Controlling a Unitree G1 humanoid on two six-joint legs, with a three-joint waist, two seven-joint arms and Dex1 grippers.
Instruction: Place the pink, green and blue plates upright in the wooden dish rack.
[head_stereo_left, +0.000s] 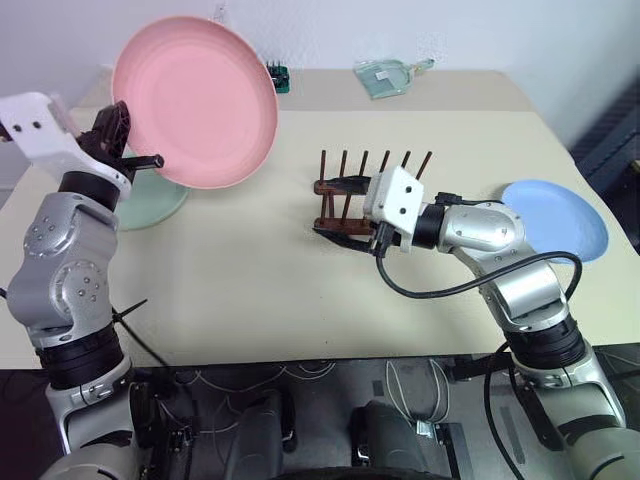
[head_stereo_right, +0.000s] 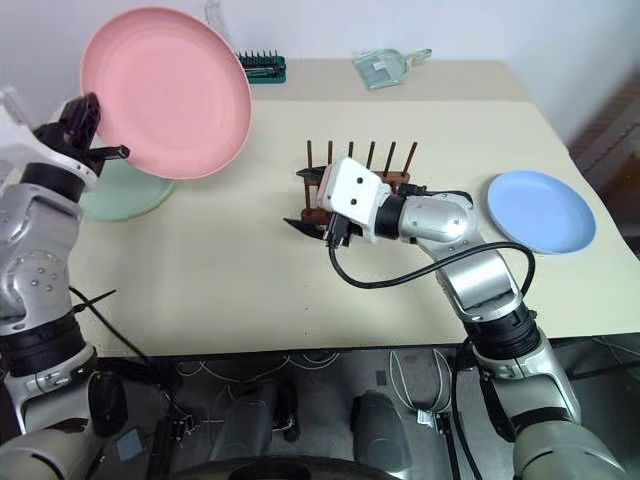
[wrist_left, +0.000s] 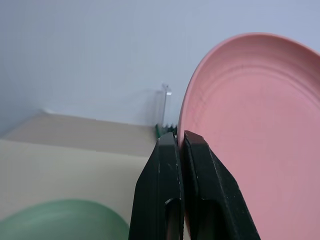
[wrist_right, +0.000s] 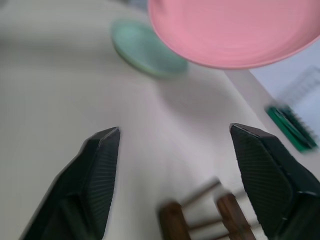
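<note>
Your left gripper (wrist_left: 181, 142) pinches the pink plate (head_stereo_left: 195, 100) by its rim, lifted above the table (head_stereo_left: 230, 290). Your right gripper (wrist_right: 175, 165) stands open at the wooden dish rack (head_stereo_left: 350, 190).

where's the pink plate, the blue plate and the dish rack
pink plate (head_stereo_left: 200, 98), left eye view, middle of its face
blue plate (head_stereo_left: 560, 218), left eye view, centre of its dish
dish rack (head_stereo_left: 345, 165), left eye view, an upright peg
</note>
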